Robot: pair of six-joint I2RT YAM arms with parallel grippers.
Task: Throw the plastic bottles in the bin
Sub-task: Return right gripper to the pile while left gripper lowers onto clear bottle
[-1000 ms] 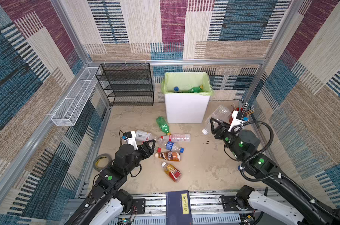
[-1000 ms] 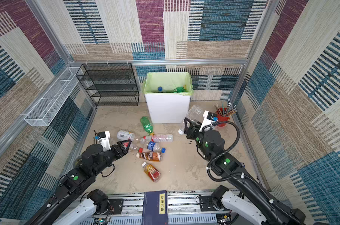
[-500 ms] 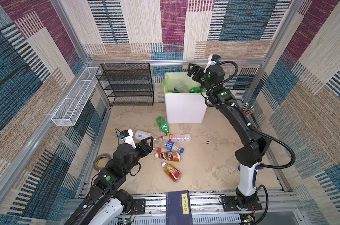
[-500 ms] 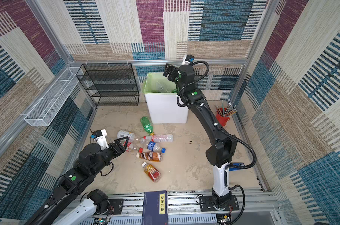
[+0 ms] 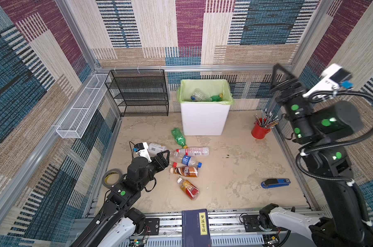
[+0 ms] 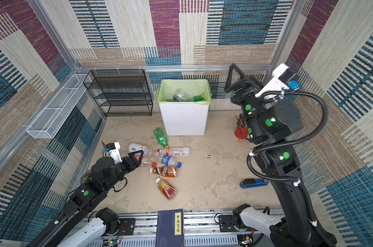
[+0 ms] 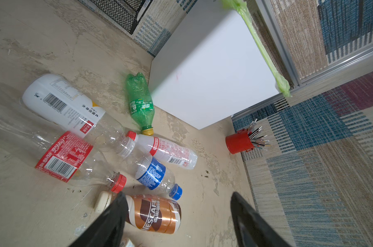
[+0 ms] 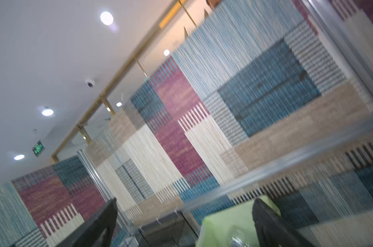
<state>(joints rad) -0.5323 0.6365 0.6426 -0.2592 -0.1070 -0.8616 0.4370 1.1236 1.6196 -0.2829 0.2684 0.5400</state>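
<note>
Progress on the right side: half a second back had the right claw (image 8: 185, 205) hanging over the tall white bin with the light green bag (image 5: 204, 119), now swung away to the upper right of both top views. Spread wide, holding nothing, touching nothing. Dropped the big clear plastic bottle (image 5: 199, 95) inside the bin, next to a green bottle with a yellow cap (image 5: 216, 97), so one more ticked off.

Still leaves seven plastic bottles (image 5: 187, 160) lying on the beige tabletop (image 5: 234, 171), bunched centre-left in the top views.

Left claw (image 7: 177, 195) roughly half open, hovering low at the left edge of that bunch, with the brown Nescafe bottle (image 7: 155, 213) between the fingers at the bottom of the left wrist view. Looks empty; can't tell whether touching anything. Probably the next grab, just guessing.
</note>
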